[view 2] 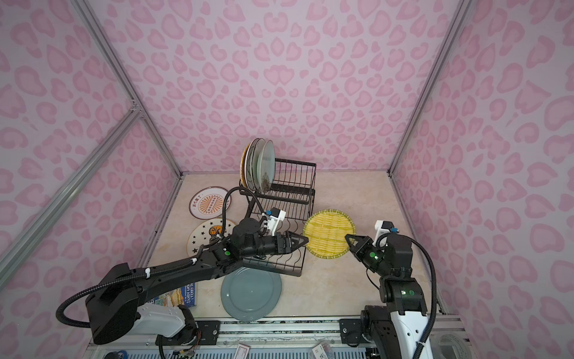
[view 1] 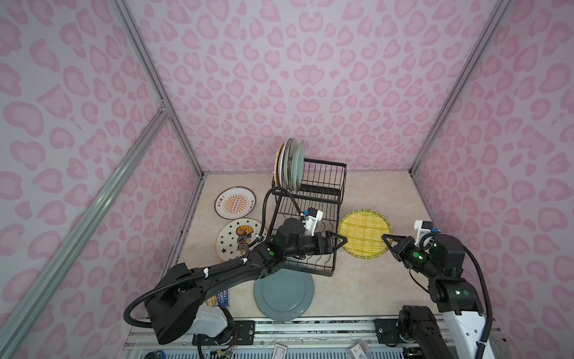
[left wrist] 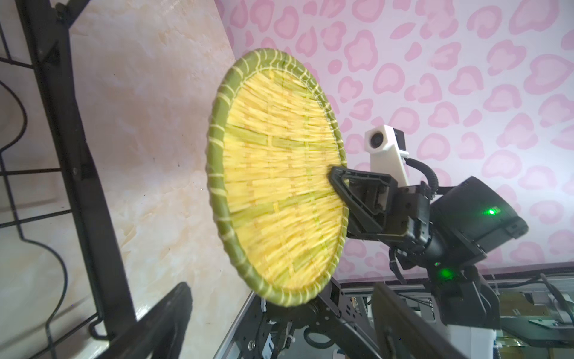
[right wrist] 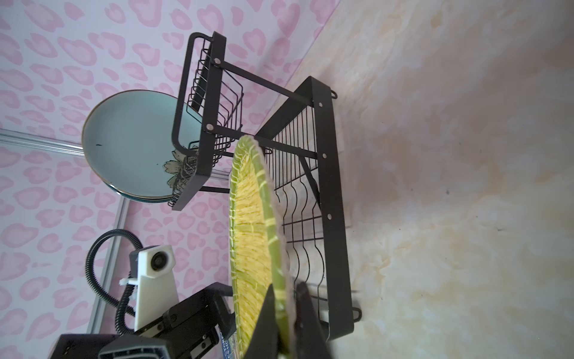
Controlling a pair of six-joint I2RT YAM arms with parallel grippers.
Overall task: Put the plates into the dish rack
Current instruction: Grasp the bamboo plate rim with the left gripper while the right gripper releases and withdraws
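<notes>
**Yellow woven plate (view 1: 365, 233) gripped at its rim beside the dish rack (view 1: 323, 174)**

The yellow woven plate sat right of centre in both top views, just beside the rack's lower tier. The right gripper (view 1: 385, 237) reached in from the lower right. Its jaws were clamped on the plate's right rim, and the right wrist view showed the green edge pinched between the two fingers (right wrist: 270, 314). The plate looked tilted off the table (view 1: 372, 192), though I could not tell whether its far rim touched the surface.

The left gripper (view 1: 340, 244) stretched from the lower left across the rack's wavy lower wires. Its jaws were spread wide with nothing between them, and its tips were just short of the plate's left rim.

Several plates (view 1: 290, 164) stood on edge at the upper-left end of the raised tier. Left of the rack lay a sunburst plate (view 1: 235, 202) and a star plate (view 1: 233, 239), the latter partly under the left arm. A teal-grey plate (view 1: 283, 293) lay flat near the front rail, below the rack. A blue book (view 1: 221, 298) showed under the left arm's base.

The rack's black frame stood beneath the left arm. Bare table lay above and to the right of the yellow plate, up to the patterned walls.
</notes>
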